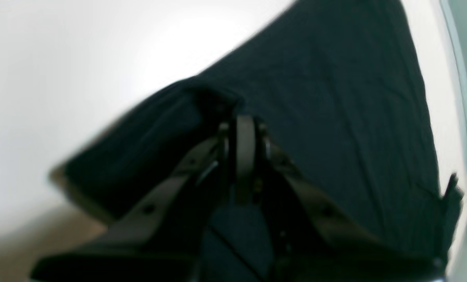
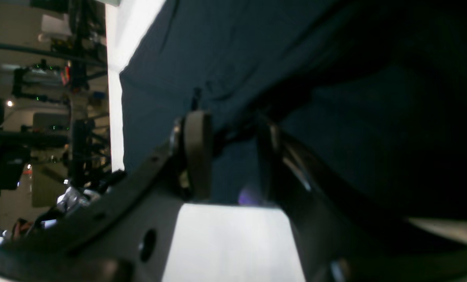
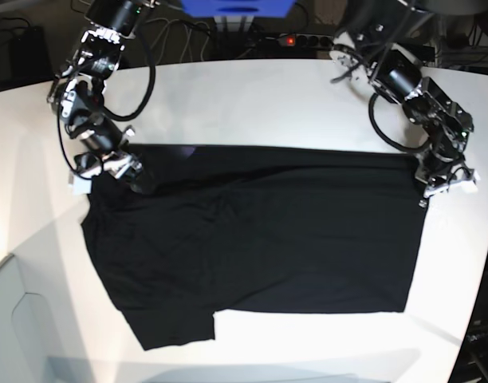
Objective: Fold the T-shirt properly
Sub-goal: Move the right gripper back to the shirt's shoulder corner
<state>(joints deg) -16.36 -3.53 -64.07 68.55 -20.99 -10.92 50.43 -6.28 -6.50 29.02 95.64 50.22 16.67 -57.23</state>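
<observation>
**Shirt spread on the table, both grippers at its far corners**

The T-shirt lies spread on the white table, plain black side up, covering most of the middle. Its far edge runs roughly parallel to the far edge of the table, and its near edge stops short of the near edge, leaving a bare white strip. One sleeve juts out towards the near-left corner of the table. The cloth is mostly flat, with shallow wrinkles fanning across the middle.

The left gripper is at the shirt's far corner by the right edge of the table. In the left wrist view its jaws are pressed together on a bunched fold of the black cloth, which rises in a small ridge just ahead of the fingertips; the rest of the shirt stretches away flat beyond it.

The right gripper is at the shirt's far corner on the left side of the table. In the right wrist view its two fingers stand apart, with cloth seen in the gap between them and white table just below. That view is dark on one side, so whether the fingers touch or pinch the cloth cannot be told.

A power strip with a lit red switch lies beyond the far edge of the table, among cables.
</observation>
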